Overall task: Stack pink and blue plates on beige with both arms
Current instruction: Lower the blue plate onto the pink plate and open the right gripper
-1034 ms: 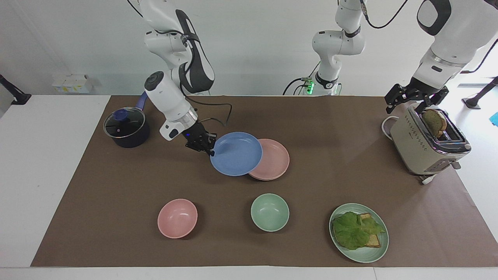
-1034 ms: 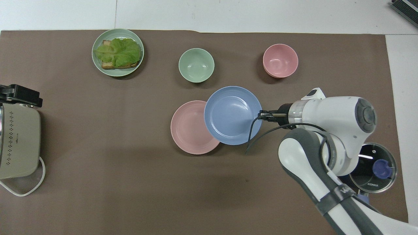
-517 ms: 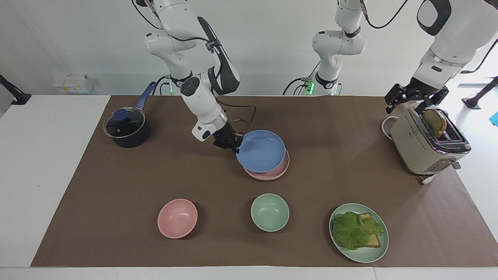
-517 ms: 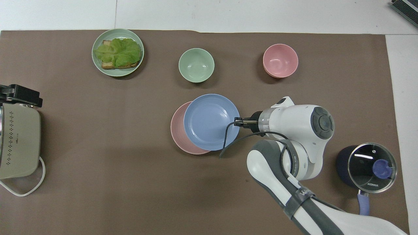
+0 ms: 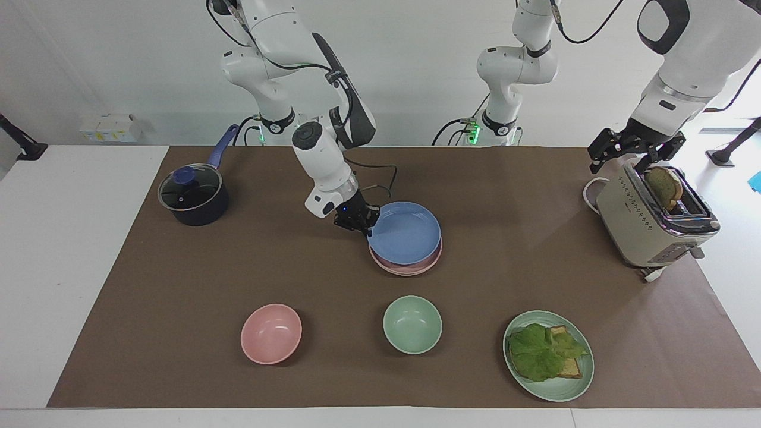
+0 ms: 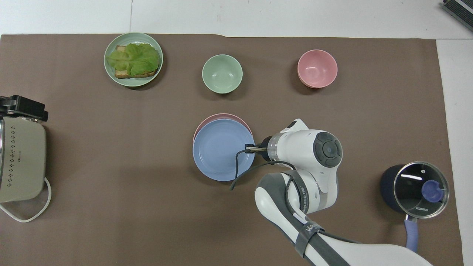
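Over the pink plate (image 5: 410, 266), I see my right gripper (image 5: 364, 229) pinching the blue plate (image 5: 404, 233) by its rim, while my left gripper (image 5: 635, 156) hangs spread over the toaster (image 5: 648, 223).

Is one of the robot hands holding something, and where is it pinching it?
Yes. The right gripper is pinching the round blue plate by its rim, at the right arm's side, over the pink plate. The left gripper holds nothing.

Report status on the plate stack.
Right gripper shut on blue plate, over pink plate. Left gripper open above toaster, waiting. Nothing blocking.
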### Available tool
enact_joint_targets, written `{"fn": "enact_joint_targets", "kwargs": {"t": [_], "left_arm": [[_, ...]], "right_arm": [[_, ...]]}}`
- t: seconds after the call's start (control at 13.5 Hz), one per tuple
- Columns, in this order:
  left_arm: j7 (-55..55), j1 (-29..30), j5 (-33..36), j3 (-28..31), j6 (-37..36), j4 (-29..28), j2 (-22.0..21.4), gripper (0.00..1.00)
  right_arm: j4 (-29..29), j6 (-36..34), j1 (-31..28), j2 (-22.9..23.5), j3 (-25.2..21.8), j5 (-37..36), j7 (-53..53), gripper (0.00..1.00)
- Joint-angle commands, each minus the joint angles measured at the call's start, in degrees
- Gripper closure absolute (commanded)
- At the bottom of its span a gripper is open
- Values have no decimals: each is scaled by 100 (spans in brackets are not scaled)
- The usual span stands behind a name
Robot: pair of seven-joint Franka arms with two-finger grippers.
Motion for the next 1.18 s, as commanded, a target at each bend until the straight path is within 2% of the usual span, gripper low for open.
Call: {"fn": "enact_joint_targets", "kwargs": {"t": [0.0, 0.37, 0.67, 0.81, 0.89, 0.96, 1.11], "left_arm": [[46, -22, 82, 12, -64, -15, -42, 0], [46, -22, 82, 21, -64, -15, -42, 0], [46, -22, 82, 21, -64, -15, -42, 0], [46, -30, 82, 21, -64, -15, -42, 0], [46, -30, 82, 21, -64, -6, -42, 0], [46, -30, 82, 21, -64, -15, -42, 0], [46, -30, 82, 12, -64, -6, -42, 0]], "right_arm": [[78, 132, 9, 96, -14, -142, 199, 100], [96, 536, -8, 185, -14, -353, 199, 100], [96, 511, -17, 185, -6, -327, 252, 100], [105, 502, -17, 185, -6, -327, 331, 66], [122, 502, -17, 185, -6, -327, 349, 37], [192, 493, -17, 194, -6, -327, 349, 21], [316, 432, -69, 150, -40, -344, 331, 0]]}}
